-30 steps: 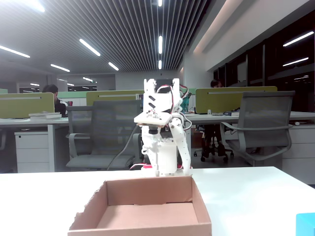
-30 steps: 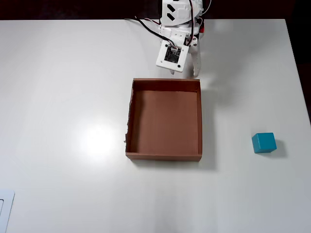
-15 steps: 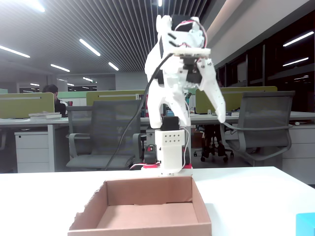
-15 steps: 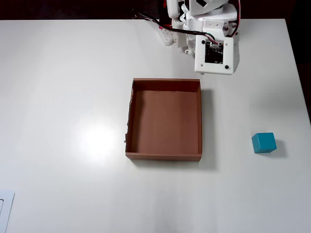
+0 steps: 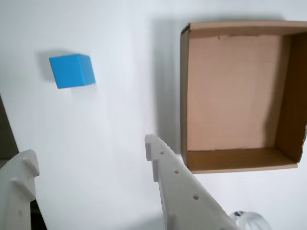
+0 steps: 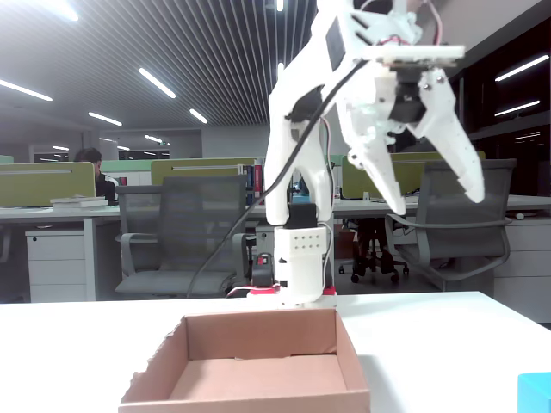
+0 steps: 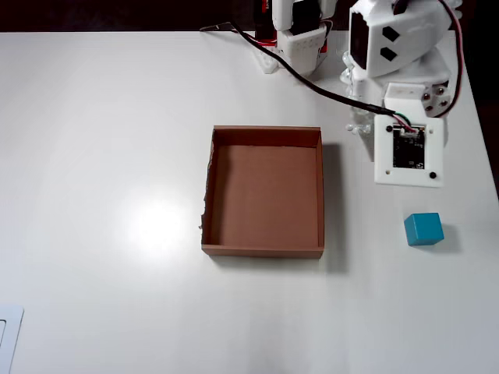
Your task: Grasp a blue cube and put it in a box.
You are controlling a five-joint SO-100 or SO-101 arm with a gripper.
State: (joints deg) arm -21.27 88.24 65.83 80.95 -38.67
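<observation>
Swinging rightward since earlier, the tool [image 6: 435,205] hung raised, jaws spread and empty. Blue cube [image 7: 423,229] sat on the tabletop [image 7: 117,156], right of the box [image 7: 321,191], cropped in the fixed view.

white table [image 7: 101,117], grey office chairs [image 6: 172,232], green desk dividers [image 6: 47,182]

The overhead view looks straight down on the white worktop [image 7: 117,156], with the arm's base at the top edge. The fixed view sits low at the worktop's near edge, facing the arm and the office behind (the box [image 6: 250,366] is closest to the lens). The wrist view looks down between the gripper [image 5: 91,163] fingers. All three share the box; the blue cube [image 7: 423,229] shows in each, though barely in the fixed view.
</observation>
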